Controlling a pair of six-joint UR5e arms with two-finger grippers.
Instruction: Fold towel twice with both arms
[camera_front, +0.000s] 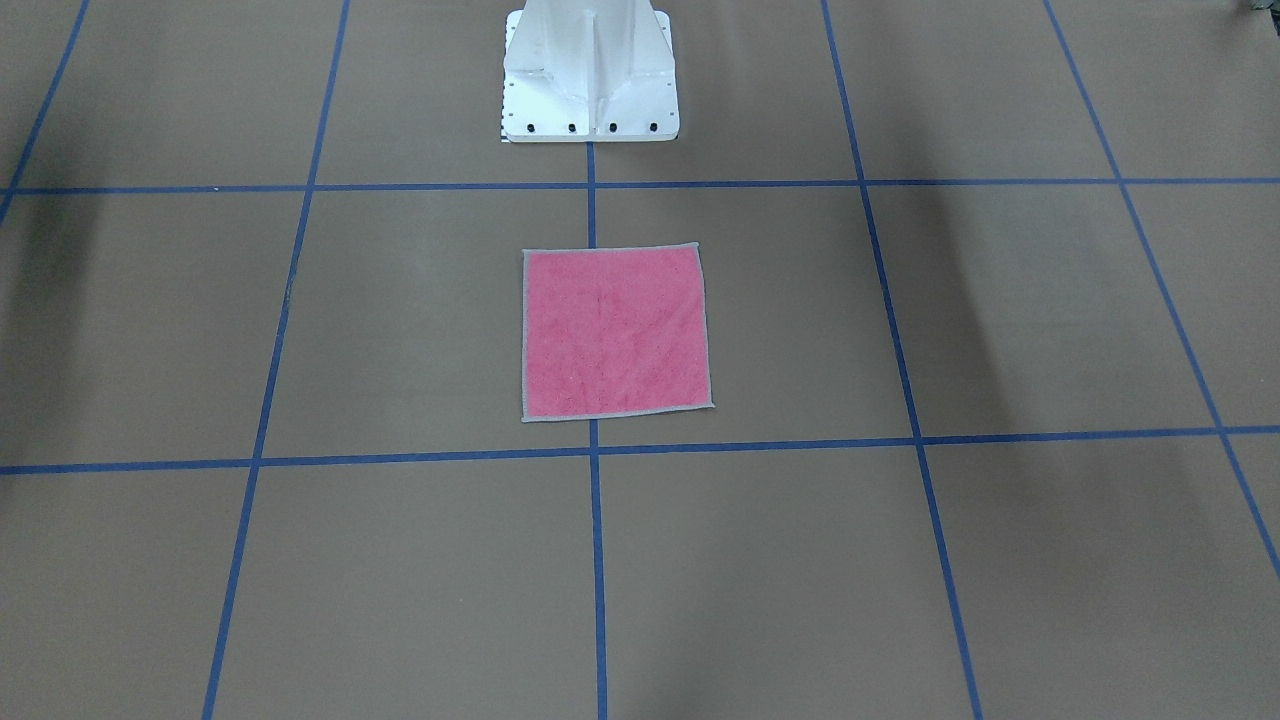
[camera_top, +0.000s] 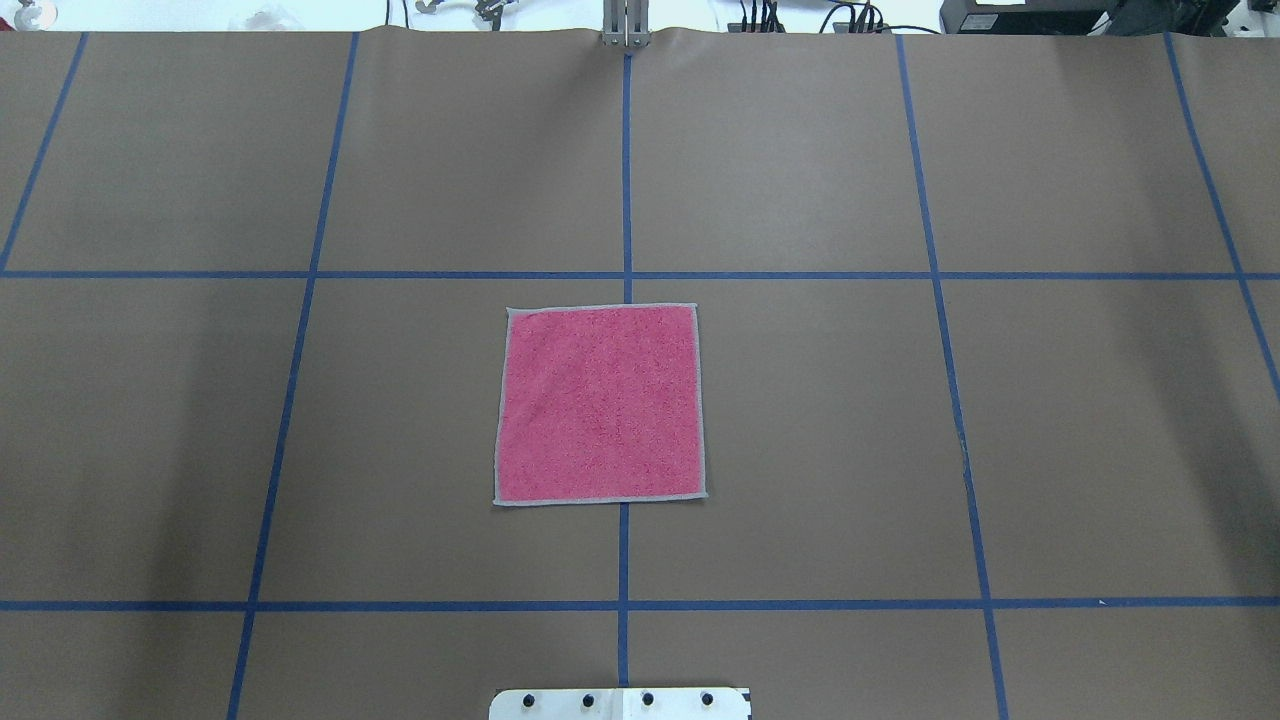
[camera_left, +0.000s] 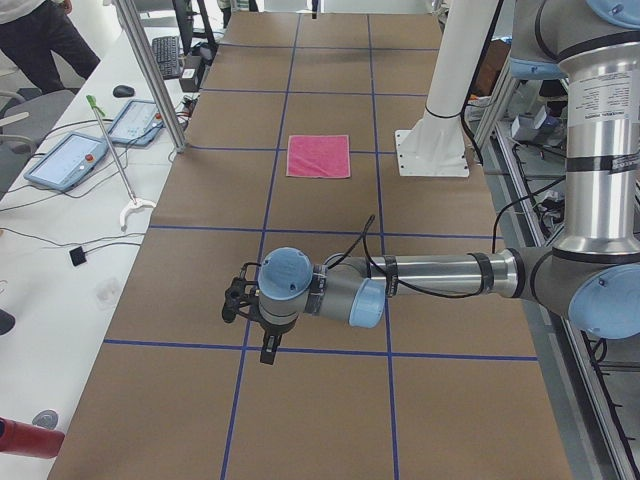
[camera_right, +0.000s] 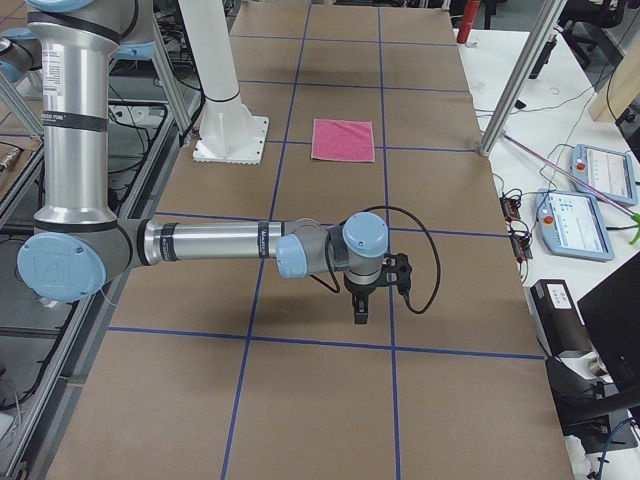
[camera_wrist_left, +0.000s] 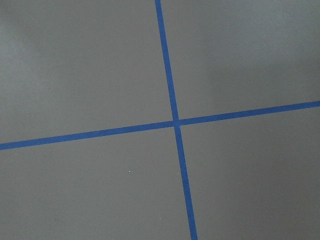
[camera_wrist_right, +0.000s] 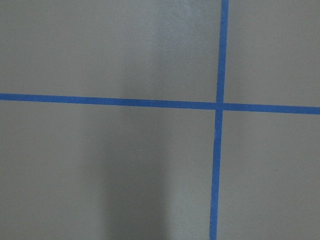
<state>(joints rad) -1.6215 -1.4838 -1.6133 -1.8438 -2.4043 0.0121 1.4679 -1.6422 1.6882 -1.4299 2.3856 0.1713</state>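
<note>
Seeing towel (camera_top: 600, 403) lying flat near pedestal (camera_front: 590, 90), pink up, underside hidden; square, no long axis, edges tracking tape lines (camera_top: 625, 180). Noting left claw (camera_left: 267, 352), right claw (camera_right: 360, 312) hanging far from pedestal; spread: cannot tell.

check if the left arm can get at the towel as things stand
Probably yes: the towel lies flat with nothing on or beside it, and only open tabletop separates it from the left arm.
</note>
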